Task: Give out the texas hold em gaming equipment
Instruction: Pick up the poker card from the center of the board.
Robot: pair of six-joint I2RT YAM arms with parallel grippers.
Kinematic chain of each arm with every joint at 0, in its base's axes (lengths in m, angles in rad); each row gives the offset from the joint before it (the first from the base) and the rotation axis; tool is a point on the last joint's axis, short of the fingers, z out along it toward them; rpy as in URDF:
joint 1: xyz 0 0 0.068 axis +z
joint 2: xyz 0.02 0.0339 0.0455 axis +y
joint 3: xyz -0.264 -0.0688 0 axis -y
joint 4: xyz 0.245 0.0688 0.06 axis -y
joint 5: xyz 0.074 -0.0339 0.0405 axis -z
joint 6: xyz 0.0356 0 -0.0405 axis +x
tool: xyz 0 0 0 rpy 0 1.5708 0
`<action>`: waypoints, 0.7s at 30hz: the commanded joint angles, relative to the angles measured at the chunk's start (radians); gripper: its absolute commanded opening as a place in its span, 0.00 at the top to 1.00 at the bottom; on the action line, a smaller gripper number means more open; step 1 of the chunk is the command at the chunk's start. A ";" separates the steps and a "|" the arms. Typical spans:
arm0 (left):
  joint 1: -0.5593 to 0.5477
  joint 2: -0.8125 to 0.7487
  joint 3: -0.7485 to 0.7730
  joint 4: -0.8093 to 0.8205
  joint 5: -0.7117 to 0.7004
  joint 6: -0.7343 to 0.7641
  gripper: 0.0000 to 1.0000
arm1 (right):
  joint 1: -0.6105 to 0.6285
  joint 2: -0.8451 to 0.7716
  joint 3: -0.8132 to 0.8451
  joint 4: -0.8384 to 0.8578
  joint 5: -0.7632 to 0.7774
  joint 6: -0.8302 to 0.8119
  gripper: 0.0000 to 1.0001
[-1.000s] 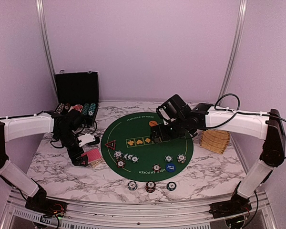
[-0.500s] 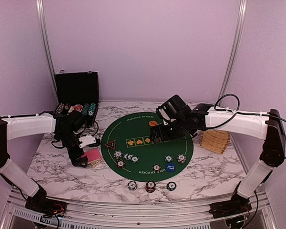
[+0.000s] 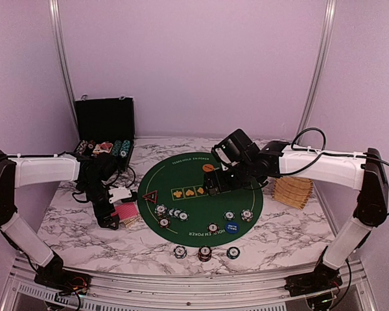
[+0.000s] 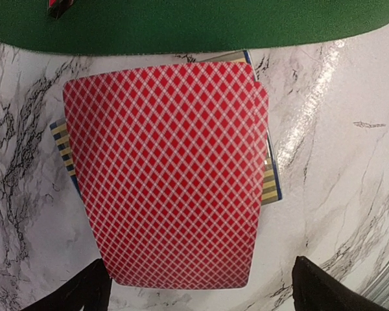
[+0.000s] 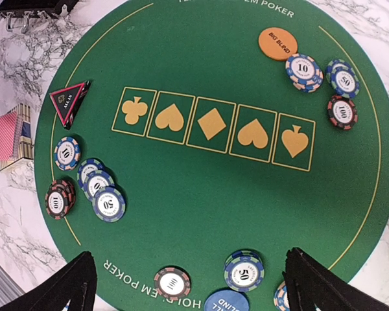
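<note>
1. Lilac walls close in a marble desk (image 3: 84,227) as I watch from the top camera. A round green mat (image 3: 201,210) lies mid-desk, a black chip case (image 3: 105,120) stands open at the far left, and a tan slatted wooden piece (image 3: 293,191) lies just right of the mat.
2. Same view: poker chips (image 3: 162,209) sit in small stacks on the mat, and three more stacks sit on the bare desk nearest the arm bases. An orange button (image 3: 209,167), a blue button (image 3: 231,227) and a triangle marker (image 3: 150,195) also lie on the mat. The red-backed playing cards (image 3: 125,211) lie just off the mat's left edge, under the left jaws. The right jaws hang over the far half of the mat.
3. Left wrist: the playing cards (image 4: 168,175) fill the frame, stacked slightly askew on a striped box (image 4: 270,186). The fingers (image 4: 84,295) stand wide apart on either side of the deck's near end. The left jaws are fully spread and grip nothing.
4. Right wrist: I look down on the mat (image 5: 207,194), with its row of five suit boxes. The orange button (image 5: 277,43) lies at the upper right beside chip stacks (image 5: 321,81), and the triangle marker (image 5: 70,102) is at the left above more chips. The blue button (image 5: 227,302) is at the bottom edge. The fingers (image 5: 71,285) are spread wide, so the right jaws are fully open and empty.
</note>
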 commanded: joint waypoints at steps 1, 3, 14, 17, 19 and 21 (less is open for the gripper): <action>-0.005 0.017 0.009 0.020 -0.014 0.008 0.01 | 0.010 -0.031 0.005 0.003 0.000 0.009 0.01; -0.005 0.018 0.013 0.025 -0.017 0.004 0.01 | 0.011 -0.031 0.005 0.002 -0.001 0.009 0.01; -0.005 0.039 0.005 0.051 -0.036 0.002 0.01 | 0.015 -0.040 0.008 -0.005 0.003 0.010 0.01; -0.004 0.040 0.000 0.064 -0.044 -0.001 0.01 | 0.015 -0.040 0.007 -0.007 0.004 0.009 0.01; -0.004 0.044 0.000 0.069 -0.049 -0.003 0.01 | 0.015 -0.040 0.007 -0.007 0.003 0.010 0.01; -0.005 0.051 -0.002 0.075 -0.052 -0.004 0.01 | 0.014 -0.040 0.008 -0.007 0.004 0.009 0.01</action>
